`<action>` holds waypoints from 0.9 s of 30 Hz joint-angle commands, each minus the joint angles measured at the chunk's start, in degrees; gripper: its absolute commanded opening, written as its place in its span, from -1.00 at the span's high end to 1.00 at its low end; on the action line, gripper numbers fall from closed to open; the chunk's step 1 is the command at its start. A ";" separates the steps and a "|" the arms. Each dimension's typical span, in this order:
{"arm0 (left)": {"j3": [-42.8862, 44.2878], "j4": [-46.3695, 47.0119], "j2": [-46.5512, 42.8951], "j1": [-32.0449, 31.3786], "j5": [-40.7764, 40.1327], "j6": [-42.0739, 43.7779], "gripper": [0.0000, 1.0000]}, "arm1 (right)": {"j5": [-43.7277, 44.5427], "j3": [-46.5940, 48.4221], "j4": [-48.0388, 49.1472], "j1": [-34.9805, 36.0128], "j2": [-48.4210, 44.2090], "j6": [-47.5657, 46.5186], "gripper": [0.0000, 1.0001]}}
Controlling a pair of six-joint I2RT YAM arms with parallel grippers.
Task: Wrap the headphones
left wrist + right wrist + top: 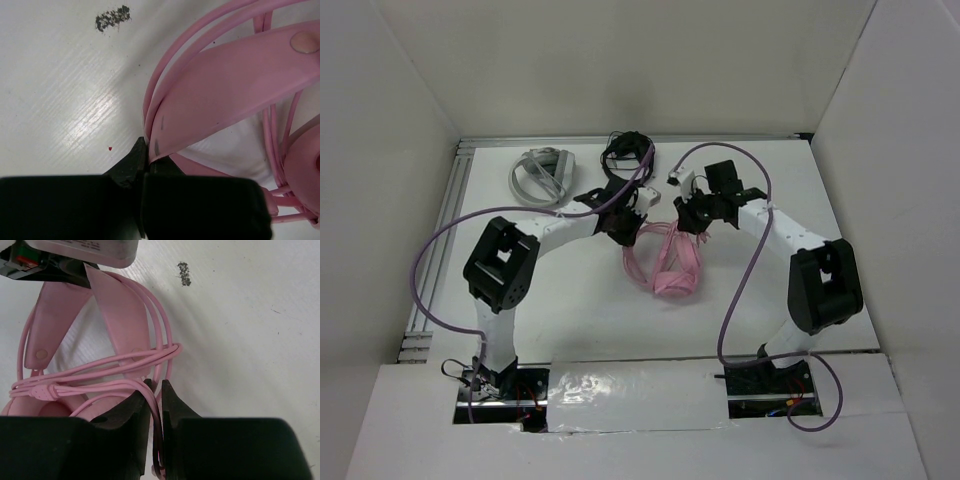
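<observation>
No text, brand, number or sign could be read in any view. The pale housing at the top edge of the right wrist view carried a line of small dark print, too blurred to make out.

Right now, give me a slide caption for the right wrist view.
Right gripper straddles the pink cable wound across the pink headphones' headband.

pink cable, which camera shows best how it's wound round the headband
Right wrist: the cable loops cross the headband up close, one strand running through the right pincer. Left wrist shows strands lying along the band's edge and others crossing beneath it. Top external shows just a pink tangle between the arms.
</observation>
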 commanded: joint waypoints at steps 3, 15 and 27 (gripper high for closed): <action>4.32 -5.71 2.31 -0.10 3.32 3.79 1.00 | 1.39 4.29 2.79 -3.85 1.71 0.11 0.59; 10.12 -7.30 5.83 -0.10 1.05 4.23 0.21 | 2.18 9.83 3.23 -4.73 7.95 4.06 0.58; 11.88 -4.22 3.55 -0.19 2.36 4.75 -0.60 | 1.75 14.39 3.05 -4.73 13.04 3.72 0.55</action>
